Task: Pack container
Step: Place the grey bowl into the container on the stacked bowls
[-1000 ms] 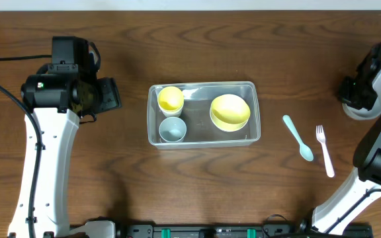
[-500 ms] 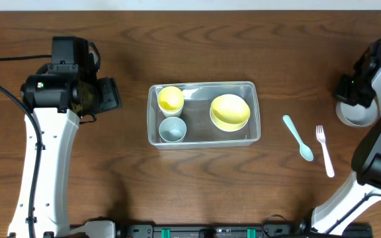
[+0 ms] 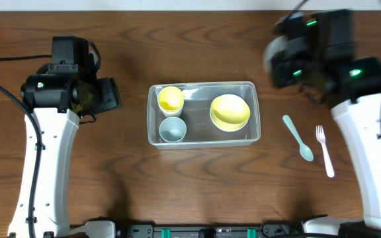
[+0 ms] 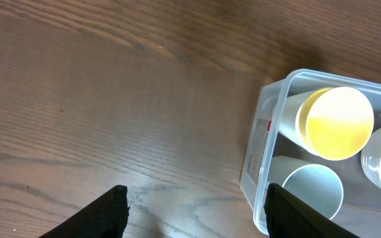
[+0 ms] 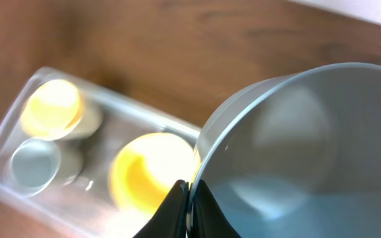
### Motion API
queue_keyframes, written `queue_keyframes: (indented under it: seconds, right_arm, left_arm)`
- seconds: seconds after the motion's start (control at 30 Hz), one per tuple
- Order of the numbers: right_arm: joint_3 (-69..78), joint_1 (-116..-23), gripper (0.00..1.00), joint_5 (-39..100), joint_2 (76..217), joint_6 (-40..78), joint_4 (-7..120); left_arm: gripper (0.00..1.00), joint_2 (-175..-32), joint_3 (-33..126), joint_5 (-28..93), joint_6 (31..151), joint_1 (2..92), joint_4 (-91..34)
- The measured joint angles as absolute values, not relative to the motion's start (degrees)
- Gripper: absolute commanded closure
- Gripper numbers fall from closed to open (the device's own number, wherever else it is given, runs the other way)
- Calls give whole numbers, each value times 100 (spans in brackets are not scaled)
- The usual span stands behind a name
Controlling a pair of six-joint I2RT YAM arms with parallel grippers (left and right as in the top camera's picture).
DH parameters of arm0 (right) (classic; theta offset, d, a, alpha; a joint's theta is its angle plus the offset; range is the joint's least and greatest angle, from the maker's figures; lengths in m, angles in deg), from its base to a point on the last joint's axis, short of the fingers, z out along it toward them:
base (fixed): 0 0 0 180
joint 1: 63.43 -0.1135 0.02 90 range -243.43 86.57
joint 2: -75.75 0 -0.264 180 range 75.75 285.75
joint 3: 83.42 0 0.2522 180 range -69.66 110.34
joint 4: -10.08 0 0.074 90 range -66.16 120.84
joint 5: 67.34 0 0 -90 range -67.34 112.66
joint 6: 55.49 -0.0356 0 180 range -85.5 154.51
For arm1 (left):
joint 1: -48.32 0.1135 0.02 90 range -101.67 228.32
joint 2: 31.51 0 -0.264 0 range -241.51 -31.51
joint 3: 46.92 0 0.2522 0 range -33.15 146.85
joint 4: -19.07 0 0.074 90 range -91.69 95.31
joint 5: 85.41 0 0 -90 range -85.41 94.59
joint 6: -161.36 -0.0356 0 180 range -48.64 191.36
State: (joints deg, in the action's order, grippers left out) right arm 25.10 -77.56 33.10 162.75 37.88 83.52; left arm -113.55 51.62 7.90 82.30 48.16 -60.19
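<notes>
Brown worktop (image 3: 190, 192) holds the container (image 3: 204, 84) at centre. My right tool (image 5: 190, 198), pinching a pale bowl (image 5: 296, 132) by the rim, has swung over from far right; I judge packing follows. Left tool (image 4: 194, 208) hangs wide.

There are three cups (image 3: 170, 99) (image 3: 172, 129), one yellow bowl (image 3: 229, 111), one pale bowl (image 5: 296, 132), one container (image 3: 204, 84), one spoon (image 3: 297, 137), one fork (image 3: 323, 151).

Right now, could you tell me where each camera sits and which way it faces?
Overhead: above the table, facing straight down; both arms show.
Left wrist: on the left arm, facing down at the container's end; open left gripper shows.
Right wrist: facing down past the white bowl the right gripper pinches.
All three share the container.
</notes>
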Motion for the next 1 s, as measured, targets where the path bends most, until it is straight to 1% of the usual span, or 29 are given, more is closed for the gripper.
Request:
queue_keyframes:
  seconds: [0.17,0.27,0.43,0.47,0.53,0.57,0.73,0.83,0.93,1.0]
  right_arm:
    - [2400,-8781,92,3056,16500,3834,8640]
    - [2363,-9068,92,3008,16671,3836,8719]
    - [2357,-9225,92,2943,17012,3852,8754]
    - [2357,-9229,88,2932,17084,3852,8774]
    - [2355,-9229,67,2906,17211,3834,8831]
    - [2355,-9229,60,2895,17276,3841,8866]
    - [2350,-9229,60,2862,17443,3908,8953]
    - [2350,-9229,62,2862,17471,3911,8966]
    - [2350,-9229,68,2860,17471,3922,8962]
    - [2350,-9227,68,2840,17471,3911,8962]
  left_arm:
    - [33,-11355,5162,788,8230,4816,-6034]
    - [33,-11355,5162,788,8230,4816,-6038]
    - [33,-11355,5162,790,8230,4816,-6041]
    - [33,-11355,5162,790,8230,4816,-6043]
    - [33,-11355,5162,790,8230,4816,-6041]
    - [33,-11355,5162,790,8230,4816,-6043]
    - [33,-11355,5162,788,8230,4816,-6043]
    - [33,-11355,5162,788,8230,4816,-6043]
    - [33,-11355,5162,790,8230,4816,-6043]
    - [33,-11355,5162,790,8230,4816,-6043]
